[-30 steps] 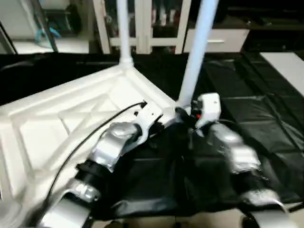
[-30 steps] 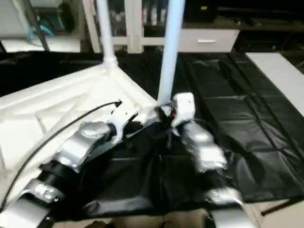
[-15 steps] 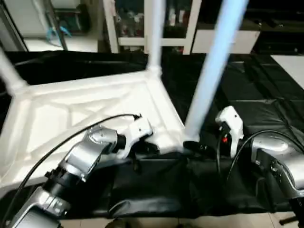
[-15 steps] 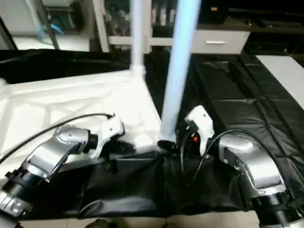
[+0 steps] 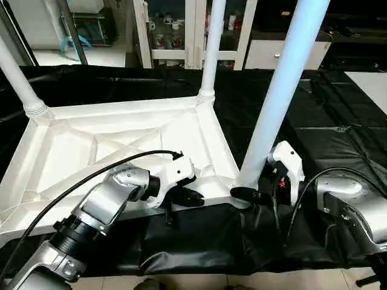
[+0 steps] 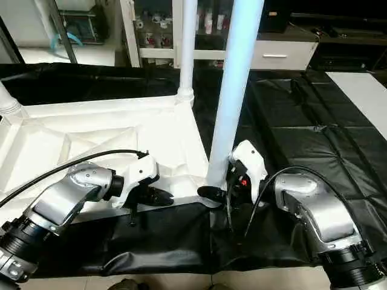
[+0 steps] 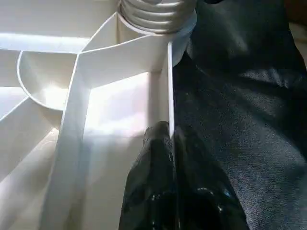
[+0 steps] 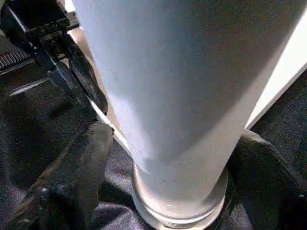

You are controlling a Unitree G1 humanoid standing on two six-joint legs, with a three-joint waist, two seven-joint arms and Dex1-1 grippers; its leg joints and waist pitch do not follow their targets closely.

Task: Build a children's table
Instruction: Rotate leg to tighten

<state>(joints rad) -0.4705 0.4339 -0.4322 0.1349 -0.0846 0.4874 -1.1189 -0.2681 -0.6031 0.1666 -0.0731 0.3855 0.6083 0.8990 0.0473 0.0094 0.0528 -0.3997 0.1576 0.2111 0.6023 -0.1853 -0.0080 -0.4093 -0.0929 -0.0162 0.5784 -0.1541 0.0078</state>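
On the black-covered work table (image 5: 338, 121) the white tabletop (image 5: 91, 151) lay upside down, its ribbed underside facing up. At the far left corner one leg (image 5: 18, 78) stood in its socket, and another leg (image 5: 211, 42) rose from the far corner further right. Along the near rim, the left gripper (image 5: 192, 197) was clenched on the thin edge wall of the tabletop, one black finger (image 7: 153, 158) on each side of it. Just to its right, the nearest leg (image 5: 284, 78) stood upright in the near right corner socket. Beside that leg's base the right gripper (image 5: 254, 194) had its jaws spread wide around the leg, with gaps showing between the fingers (image 8: 76, 177) and the tube.
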